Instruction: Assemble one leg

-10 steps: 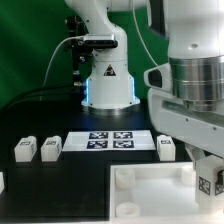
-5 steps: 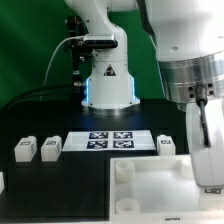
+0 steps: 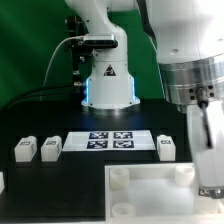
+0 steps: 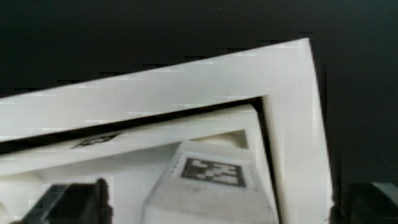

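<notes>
In the wrist view a leg (image 4: 214, 180), a white block with a black-and-white tag, stands in the corner of the large white panel (image 4: 294, 90). My gripper (image 4: 228, 202) straddles it. The dark fingers (image 4: 75, 205) stand wide apart, with gaps to the leg on both sides, so the gripper is open. In the exterior view the gripper (image 3: 208, 170) hangs over the panel's (image 3: 150, 200) right corner and hides that leg. Three more legs lie on the black table: two at the exterior view's left (image 3: 25, 150) (image 3: 50, 148) and one to the right of the marker board (image 3: 167, 147).
The marker board (image 3: 110, 140) lies in the middle of the black table. The robot's white base (image 3: 108, 85) stands behind it. The panel fills the front right of the table, with a corner socket (image 3: 122, 178) at its near left.
The hand turned about its axis between one second and half a second ago. The tagged leg seen under it then is now hidden in the exterior view. Since then it has barely moved.
</notes>
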### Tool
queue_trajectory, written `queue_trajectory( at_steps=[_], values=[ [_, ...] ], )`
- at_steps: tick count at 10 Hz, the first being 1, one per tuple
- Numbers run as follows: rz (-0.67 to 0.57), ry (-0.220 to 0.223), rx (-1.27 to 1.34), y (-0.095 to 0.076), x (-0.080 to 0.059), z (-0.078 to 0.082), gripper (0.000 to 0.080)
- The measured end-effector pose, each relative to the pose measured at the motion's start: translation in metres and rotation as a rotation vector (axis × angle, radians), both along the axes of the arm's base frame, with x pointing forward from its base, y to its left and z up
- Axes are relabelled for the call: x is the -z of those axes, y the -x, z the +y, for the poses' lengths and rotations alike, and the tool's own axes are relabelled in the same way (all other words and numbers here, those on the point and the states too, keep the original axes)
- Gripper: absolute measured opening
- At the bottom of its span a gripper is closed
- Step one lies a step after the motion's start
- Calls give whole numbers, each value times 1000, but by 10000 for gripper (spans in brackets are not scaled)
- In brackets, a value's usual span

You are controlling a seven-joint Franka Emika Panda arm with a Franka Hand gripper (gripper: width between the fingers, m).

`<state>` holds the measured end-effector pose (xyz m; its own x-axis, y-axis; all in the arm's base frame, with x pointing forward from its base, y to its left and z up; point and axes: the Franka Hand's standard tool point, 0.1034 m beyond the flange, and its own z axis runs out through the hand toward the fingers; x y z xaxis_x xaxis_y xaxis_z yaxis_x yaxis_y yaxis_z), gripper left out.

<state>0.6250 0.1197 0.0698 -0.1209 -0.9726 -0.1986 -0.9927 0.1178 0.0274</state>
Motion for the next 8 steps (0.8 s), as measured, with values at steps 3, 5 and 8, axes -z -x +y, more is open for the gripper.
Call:
queue_trajectory(
  at_steps=[3, 5, 8],
  values=[
    [-49, -4, -422, 7, -2, 3, 648],
    [-88, -7, -615, 7, -2, 1, 649],
    [-159, 29, -1066, -1, -2, -3, 649]
  ],
)
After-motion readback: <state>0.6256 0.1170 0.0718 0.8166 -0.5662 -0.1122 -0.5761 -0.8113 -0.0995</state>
